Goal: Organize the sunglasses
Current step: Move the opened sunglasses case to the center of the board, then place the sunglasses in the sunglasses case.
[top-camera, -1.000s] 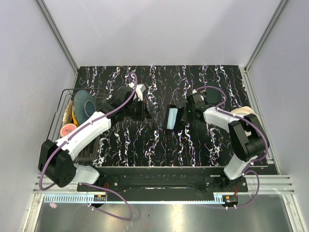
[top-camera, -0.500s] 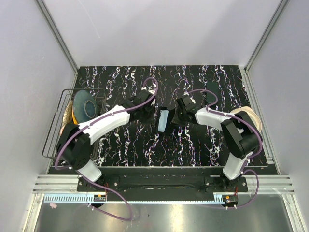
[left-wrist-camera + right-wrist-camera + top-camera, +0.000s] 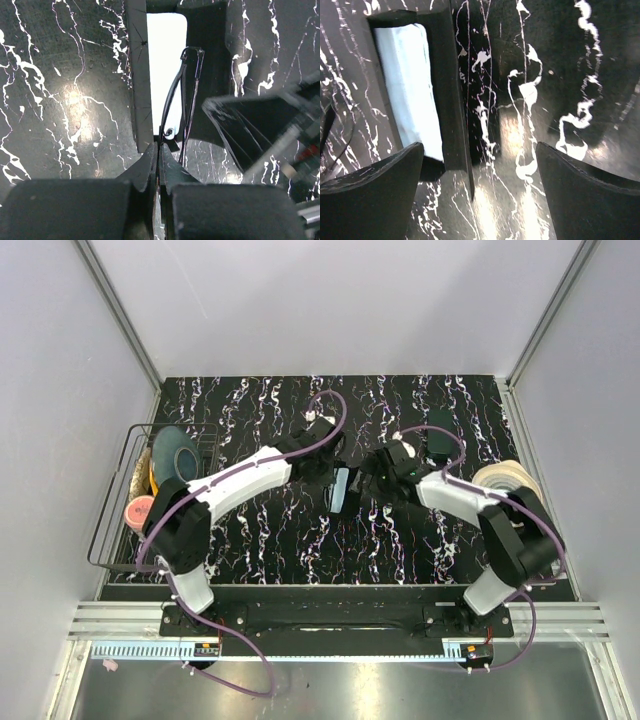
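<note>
Over the open case [image 3: 167, 50], I see my left gripper [image 3: 160, 149] pinching the sunglasses [image 3: 173, 95]; my right gripper [image 3: 480, 150] gapes wide.

Top camera: fixed high, above and behind the arm bases [image 3: 190, 598], which sit at the bottom of its frame. It looks down over the whole table [image 3: 400, 540] from a distance. Left wrist camera: very close, looking along the left fingers [image 3: 142, 170] down onto the open case [image 3: 167, 60] and the sunglasses [image 3: 184, 95]. Right wrist camera: equally close, looking down between the right fingers [image 3: 370, 195] at the table. All three views share the case and the table surface around it.
</note>
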You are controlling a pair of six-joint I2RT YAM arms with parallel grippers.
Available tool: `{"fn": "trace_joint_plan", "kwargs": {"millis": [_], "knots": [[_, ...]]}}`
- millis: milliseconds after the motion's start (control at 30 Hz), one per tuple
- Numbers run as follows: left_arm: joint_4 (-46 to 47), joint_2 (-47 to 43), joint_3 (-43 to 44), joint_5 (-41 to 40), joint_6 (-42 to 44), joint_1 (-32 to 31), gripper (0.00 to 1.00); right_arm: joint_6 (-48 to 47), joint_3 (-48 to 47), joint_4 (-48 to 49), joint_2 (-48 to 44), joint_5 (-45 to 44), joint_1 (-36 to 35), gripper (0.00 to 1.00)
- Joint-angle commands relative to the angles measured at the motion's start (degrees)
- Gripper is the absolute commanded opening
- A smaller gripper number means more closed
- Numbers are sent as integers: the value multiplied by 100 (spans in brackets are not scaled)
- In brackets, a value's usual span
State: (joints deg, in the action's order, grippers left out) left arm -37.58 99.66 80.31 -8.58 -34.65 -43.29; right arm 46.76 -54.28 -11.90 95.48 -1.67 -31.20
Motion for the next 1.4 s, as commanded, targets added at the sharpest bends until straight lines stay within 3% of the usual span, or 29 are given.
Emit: {"fn": "trace_joint_plan", "kwargs": {"millis": [0, 467, 1267, 1367], "knots": [[-232, 387, 529, -547, -191, -92, 0, -264, 382, -119, -1004, -474, 44, 100], [-619, 1433, 1461, -1076, -129, -224, 0, -299, 1315, -620, -2938, -457, 474, 100], [-1023, 2216, 2102, -1410, 205, -320, 0, -220, 1570, -568, -2948, -351, 545, 100], [-1049, 2286, 2138, -1340, 196, -338, 13, -211, 1579, -568, -2983, -378, 554, 100]]}}
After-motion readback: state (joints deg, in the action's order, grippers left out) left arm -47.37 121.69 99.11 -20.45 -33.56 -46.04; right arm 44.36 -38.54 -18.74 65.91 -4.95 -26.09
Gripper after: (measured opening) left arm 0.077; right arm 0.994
